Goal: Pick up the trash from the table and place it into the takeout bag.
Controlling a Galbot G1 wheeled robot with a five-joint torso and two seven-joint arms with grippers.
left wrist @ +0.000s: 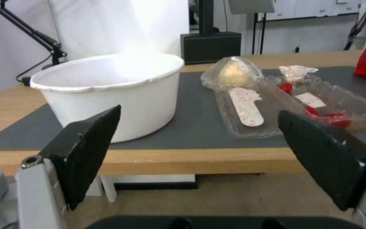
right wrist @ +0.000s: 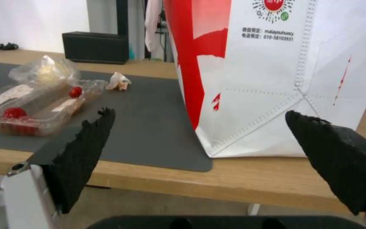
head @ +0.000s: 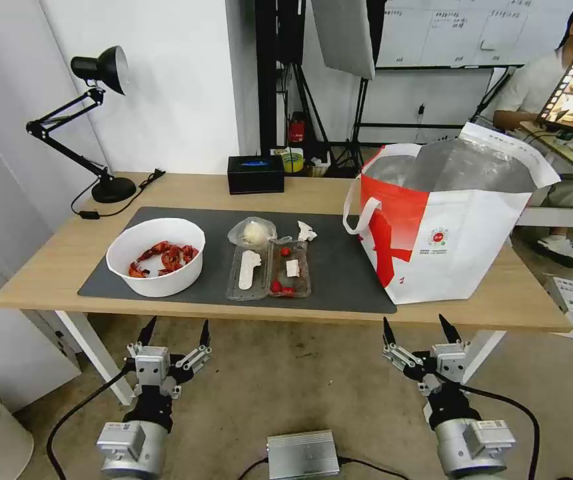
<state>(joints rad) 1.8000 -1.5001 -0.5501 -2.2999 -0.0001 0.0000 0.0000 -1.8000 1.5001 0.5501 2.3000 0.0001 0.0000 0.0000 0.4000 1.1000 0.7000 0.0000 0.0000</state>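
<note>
A long light-wood table [head: 53, 267] on white legs stands against a white wall, with a dark grey mat [head: 340, 267] across its middle. Both pincers hang in front of the table's near edge, over the bare floor, touching nothing. The left gripper [head: 174, 331] has its 2 black fingers spread wide and empty; straight ahead of it, on the mat, sits the white round bowl [head: 156, 257] holding red shells. Ahead and toward the other pincer lies the clear plastic clamshell tray [head: 270, 270], opened flat, with red and white scraps inside. The small clear bag [head: 252, 232] with a white lump touches the tray's far end, and the crumpled white napkin [head: 306, 231] lies just beside it. The right gripper [head: 420, 328] is likewise released, fingers apart. Directly ahead of it the takeout bag [head: 446, 227] stands upright and open, silver lining showing, its red side panel facing the tray. A black tissue box [head: 255, 174] sits at the table's far edge, a black desk lamp [head: 90, 100] at the far left corner.
</note>
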